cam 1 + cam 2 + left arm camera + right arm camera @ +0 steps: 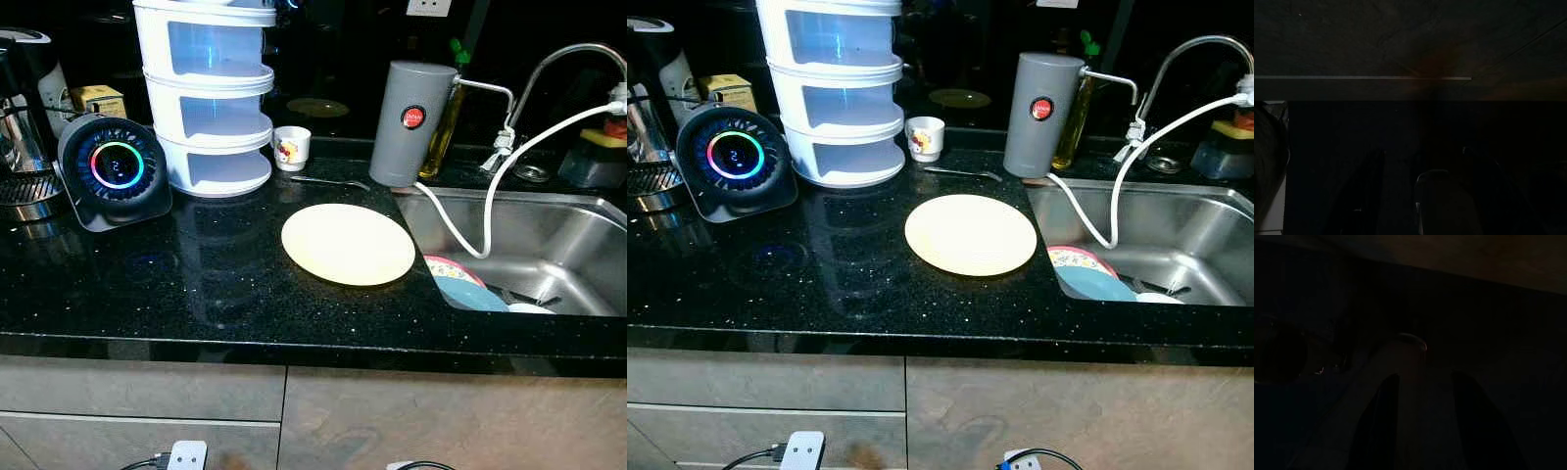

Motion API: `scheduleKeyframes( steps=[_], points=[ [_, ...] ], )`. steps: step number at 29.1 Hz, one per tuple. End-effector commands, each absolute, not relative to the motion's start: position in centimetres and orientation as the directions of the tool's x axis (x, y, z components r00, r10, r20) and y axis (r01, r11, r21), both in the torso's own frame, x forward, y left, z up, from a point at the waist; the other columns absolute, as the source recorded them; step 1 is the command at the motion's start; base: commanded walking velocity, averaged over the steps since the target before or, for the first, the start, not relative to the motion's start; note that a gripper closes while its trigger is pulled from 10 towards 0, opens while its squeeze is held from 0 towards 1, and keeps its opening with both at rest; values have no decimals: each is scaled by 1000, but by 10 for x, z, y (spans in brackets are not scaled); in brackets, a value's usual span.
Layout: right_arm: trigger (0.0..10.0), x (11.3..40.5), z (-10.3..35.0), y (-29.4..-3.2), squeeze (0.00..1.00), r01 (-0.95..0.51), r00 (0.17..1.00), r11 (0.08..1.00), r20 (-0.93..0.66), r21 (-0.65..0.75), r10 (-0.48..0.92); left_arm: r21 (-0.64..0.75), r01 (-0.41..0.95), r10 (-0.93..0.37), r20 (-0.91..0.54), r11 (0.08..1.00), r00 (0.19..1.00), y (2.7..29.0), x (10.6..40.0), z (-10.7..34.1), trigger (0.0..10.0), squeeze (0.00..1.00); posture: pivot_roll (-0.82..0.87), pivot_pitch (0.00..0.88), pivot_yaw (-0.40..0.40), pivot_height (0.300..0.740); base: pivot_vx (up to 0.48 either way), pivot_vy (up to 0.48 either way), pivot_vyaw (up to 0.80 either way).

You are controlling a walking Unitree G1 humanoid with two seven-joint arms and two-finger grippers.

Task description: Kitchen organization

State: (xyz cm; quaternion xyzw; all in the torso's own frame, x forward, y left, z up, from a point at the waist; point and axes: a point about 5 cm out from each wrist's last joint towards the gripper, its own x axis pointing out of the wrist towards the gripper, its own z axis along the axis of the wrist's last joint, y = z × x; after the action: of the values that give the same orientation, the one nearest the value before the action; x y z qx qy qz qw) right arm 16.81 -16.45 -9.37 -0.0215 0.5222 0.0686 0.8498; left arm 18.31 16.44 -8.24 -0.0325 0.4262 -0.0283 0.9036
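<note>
We saw a pale yellow plate [348, 244] lying flat on the black worktop [147, 284], just beside the sink [558, 245]. Both wrist views were too dark to tell either pincer's state.

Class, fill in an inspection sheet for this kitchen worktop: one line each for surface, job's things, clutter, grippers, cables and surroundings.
Surface: black speckled countertop, glossy, with reflections.
Job's things: pale yellow plate flat beside the sink; pink and blue dishes in the sink; white three-tier rack; small printed cup; spoon lying behind the plate.
Clutter: round gadget with glowing ring; grey canister; oil bottle; sponge holder; coffee machine.
Grippers: left gripper and right gripper hang in the dark, idle.
Cables: white hose looping from the tap into the sink; plugs below the cabinets.
Surroundings: grey cabinet fronts; dark backsplash.
</note>
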Motion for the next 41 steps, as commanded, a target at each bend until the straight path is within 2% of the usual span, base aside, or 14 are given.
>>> scheduleKeyframes(
  steps=[1,18,30,41],
  points=[
    [10000,162,-97,-163,0,-144,428,989,-899,33,92,-87,26,-85,-777,996,623,163,180,-84,10000,0,45,18,-58,740,0,0,0],
    [10000,163,-96,-163,0,-133,431,991,-898,34,89,-86,3,-69,-775,996,629,162,181,-84,10000,0,54,38,-60,740,0,0,0],
    [10000,184,-88,-156,0,-129,454,991,-887,32,88,-87,0,-68,-779,996,623,162,182,-84,10000,0,46,35,-58,740,0,0,0],
    [10000,181,-89,-157,0,-128,453,991,-887,30,85,-69,64,-94,-783,996,615,160,186,-83,10000,0,48,37,-57,740,0,0,0]
  ],
)
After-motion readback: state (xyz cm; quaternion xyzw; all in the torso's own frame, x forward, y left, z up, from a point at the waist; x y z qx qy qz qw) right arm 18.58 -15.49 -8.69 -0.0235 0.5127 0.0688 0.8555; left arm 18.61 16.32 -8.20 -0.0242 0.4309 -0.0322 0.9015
